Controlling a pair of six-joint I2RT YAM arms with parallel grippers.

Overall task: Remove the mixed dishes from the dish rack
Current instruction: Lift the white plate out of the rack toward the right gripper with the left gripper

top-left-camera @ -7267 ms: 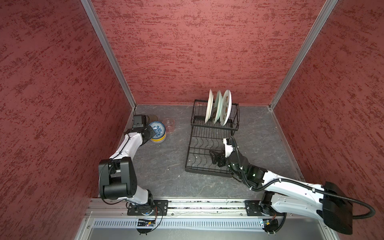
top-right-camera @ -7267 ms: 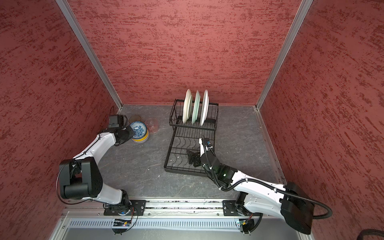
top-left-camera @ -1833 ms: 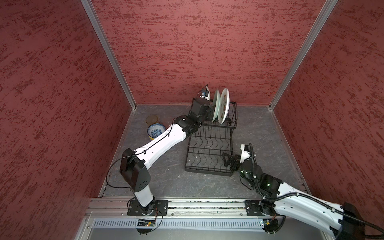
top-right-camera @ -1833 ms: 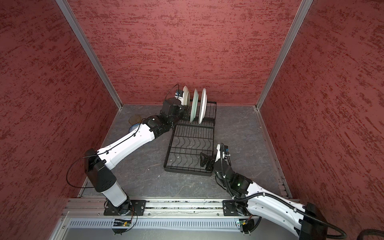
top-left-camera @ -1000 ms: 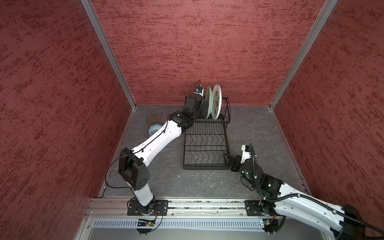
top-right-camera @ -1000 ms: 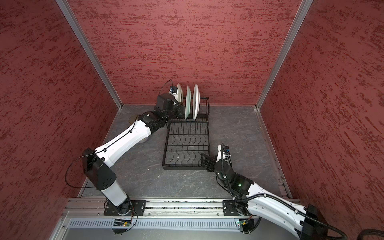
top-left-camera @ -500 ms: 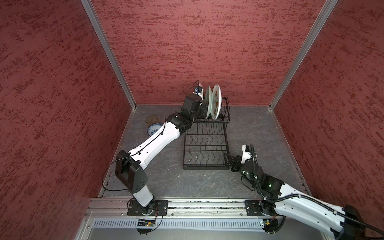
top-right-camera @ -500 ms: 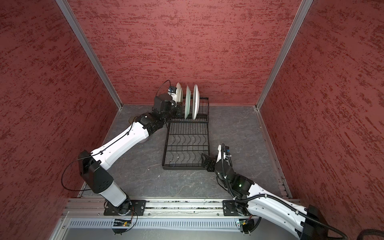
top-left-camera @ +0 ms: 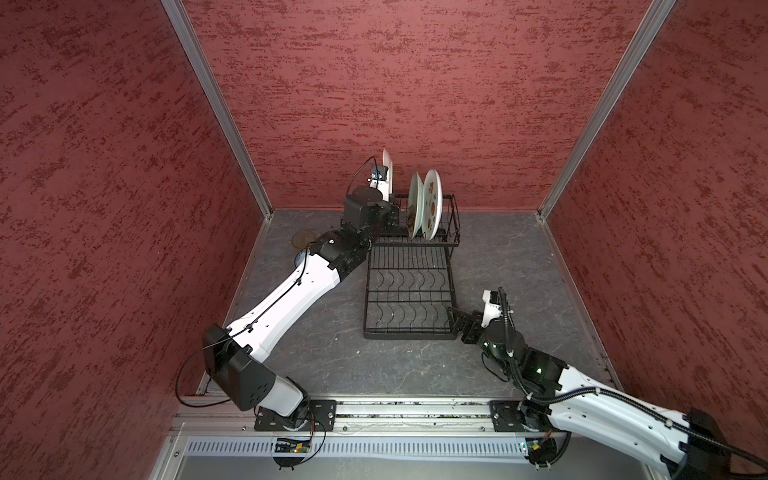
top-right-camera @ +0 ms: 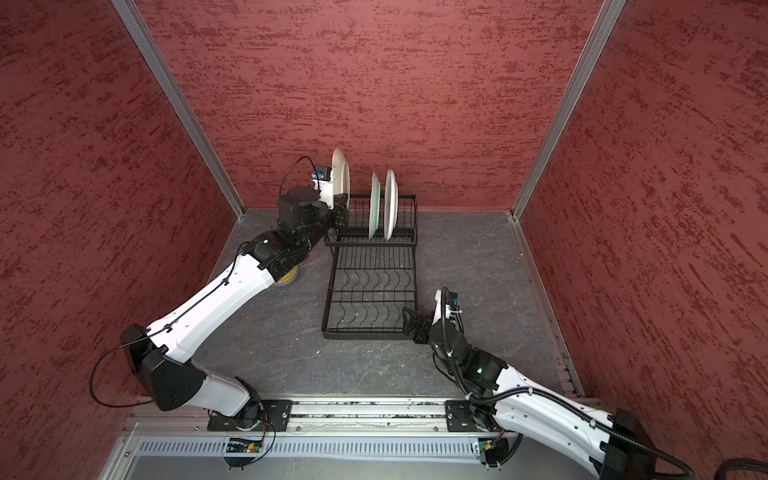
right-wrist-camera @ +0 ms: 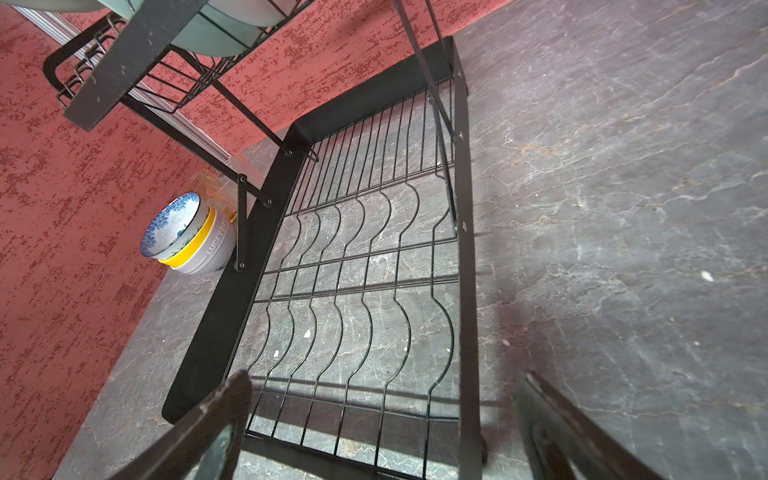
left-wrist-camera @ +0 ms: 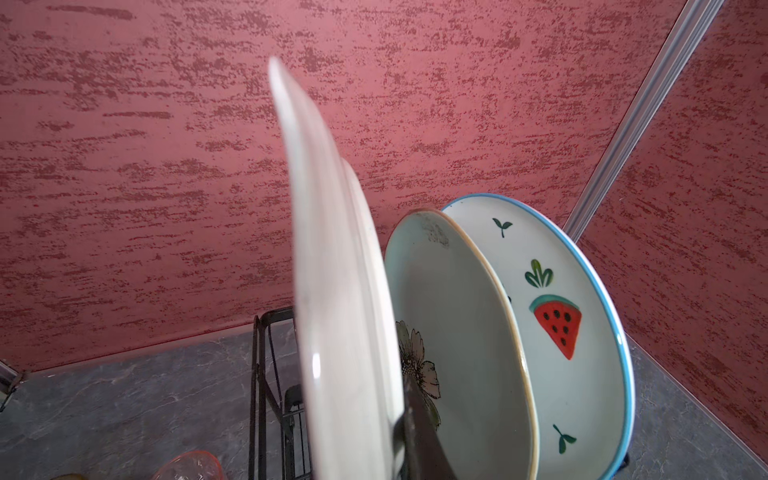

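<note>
The black wire dish rack [top-left-camera: 409,334] [top-right-camera: 365,332] [right-wrist-camera: 232,299] stands mid-table. My left gripper [top-left-camera: 392,208] [top-right-camera: 339,214] is shut on the lower rim of a white plate [top-left-camera: 386,172] [top-right-camera: 338,174] [left-wrist-camera: 340,291], held upright above the raised back tier's left end; one finger [left-wrist-camera: 419,432] shows against it. A flower plate [top-left-camera: 414,203] [left-wrist-camera: 457,332] and a watermelon plate [top-left-camera: 432,199] [left-wrist-camera: 573,316] stand in the back tier. My right gripper [top-left-camera: 459,326] [top-right-camera: 413,324] [right-wrist-camera: 384,380] is open, its jaws straddling the rack's front right corner without gripping it.
Left of the rack, a blue-white bowl [right-wrist-camera: 174,224] sits nested in a yellow bowl [right-wrist-camera: 199,245] and a pale bowl [right-wrist-camera: 216,253], partly under my left arm. An amber glass [top-left-camera: 303,239] and a pinkish glass [left-wrist-camera: 191,465] stand nearby. Red walls enclose three sides.
My left gripper has lifted the white plate up and to the left, away from the two plates that remain in the back tier. The right arm has moved a little to the right, and the rack has shifted a little left and back.
</note>
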